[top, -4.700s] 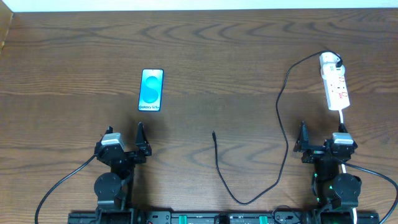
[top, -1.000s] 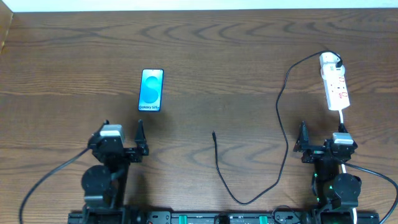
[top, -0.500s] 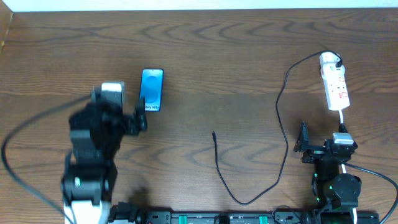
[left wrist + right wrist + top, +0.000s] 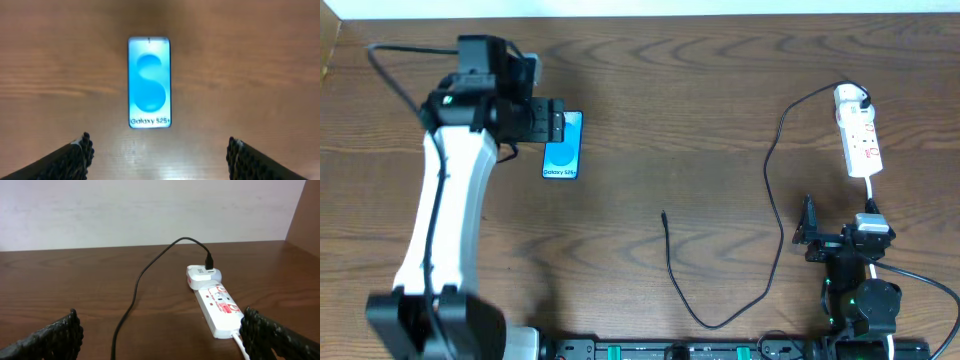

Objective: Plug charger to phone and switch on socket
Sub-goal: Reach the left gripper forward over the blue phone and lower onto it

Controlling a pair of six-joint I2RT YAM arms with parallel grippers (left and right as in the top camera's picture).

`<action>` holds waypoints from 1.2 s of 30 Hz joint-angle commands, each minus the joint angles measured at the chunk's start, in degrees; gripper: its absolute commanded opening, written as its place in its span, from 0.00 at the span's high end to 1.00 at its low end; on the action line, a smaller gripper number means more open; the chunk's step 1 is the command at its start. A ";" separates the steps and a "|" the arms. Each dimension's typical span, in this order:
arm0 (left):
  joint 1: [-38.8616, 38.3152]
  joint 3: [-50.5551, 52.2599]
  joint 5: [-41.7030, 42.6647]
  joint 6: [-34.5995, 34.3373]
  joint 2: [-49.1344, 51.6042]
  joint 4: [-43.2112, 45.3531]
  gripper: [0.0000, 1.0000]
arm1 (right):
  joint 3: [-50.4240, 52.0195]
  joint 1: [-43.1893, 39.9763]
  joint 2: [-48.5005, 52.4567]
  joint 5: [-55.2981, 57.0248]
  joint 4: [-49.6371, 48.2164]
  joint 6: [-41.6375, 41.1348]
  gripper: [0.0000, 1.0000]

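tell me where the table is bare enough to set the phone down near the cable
Bare table lies between the phone and the charger's plug tip, and along the far edge mid-table. Crowded on the right: its cable loop, socket, right gripper.

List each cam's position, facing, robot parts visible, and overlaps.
Overhead: above table, straight down; left arm over the Galaxy phone, right arm folded.
Left wrist: above phone, facing down; left pincer tips at bottom corners.
Right wrist: low, facing across table at power strip, adapter; right pincer tips below.
Shared: overhead shares phone with left wrist, power strip with right.
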State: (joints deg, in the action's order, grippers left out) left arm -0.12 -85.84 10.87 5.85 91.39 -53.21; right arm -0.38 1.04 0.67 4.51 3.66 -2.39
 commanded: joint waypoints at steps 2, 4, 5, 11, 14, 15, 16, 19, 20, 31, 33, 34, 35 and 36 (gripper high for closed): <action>-0.50 -1.40 0.70 -0.09 4.87 -1.97 0.13 | 0.07 0.55 -0.35 0.26 0.22 -0.57 0.01; -0.50 -1.40 0.72 -0.11 6.23 -1.81 0.13 | 0.07 0.55 -0.35 0.26 0.22 -0.57 0.01; -0.50 -1.40 0.72 -0.11 6.75 -1.84 0.13 | 0.07 0.55 -0.35 0.26 0.22 -0.57 0.01; -0.50 -1.33 0.70 -0.11 7.65 -2.47 0.77 | 0.07 0.55 -0.35 0.26 0.22 -0.57 0.01; -0.50 -1.33 0.72 -0.11 7.65 -2.43 0.02 | 0.07 0.55 -0.35 0.26 0.22 -0.57 0.01; -0.50 -1.33 0.72 -0.17 7.65 -2.47 0.02 | 0.07 0.55 -0.35 0.26 0.20 -0.57 0.01; -0.50 -1.33 0.72 -0.57 7.65 -2.51 0.02 | 0.07 0.55 -0.35 0.26 0.22 -0.57 0.01; -0.50 -1.36 0.57 -1.33 7.65 -1.66 0.02 | 0.07 0.55 -0.35 0.26 0.22 -0.57 0.01; -0.50 -1.53 0.24 -2.73 7.65 -1.44 0.02 | 0.07 0.55 -0.35 0.26 0.22 -0.57 0.01; -1.68 -16.37 -5.18 -4.98 17.94 -13.03 0.02 | 0.07 0.55 -0.35 0.26 0.20 -0.57 0.01; -1.99 -18.21 -5.11 -5.75 20.39 -13.88 0.02 | 0.07 0.55 -0.35 0.26 0.22 -0.57 0.01; -2.12 -18.43 -5.14 -5.75 21.55 -13.75 0.02 | 0.07 0.55 -0.35 0.26 0.22 -0.57 0.01; -2.12 -18.43 -5.11 -5.75 22.69 -13.35 0.02 | 0.07 0.55 -0.35 0.26 0.22 -0.57 0.01; -2.12 -18.43 -5.09 -5.75 23.65 -13.31 0.02 | 0.07 0.55 -0.35 0.26 0.22 -0.57 0.01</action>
State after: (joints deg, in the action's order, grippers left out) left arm -1.96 -103.20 6.90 1.23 111.55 -66.11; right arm -0.40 1.04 0.67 4.54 3.66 -2.39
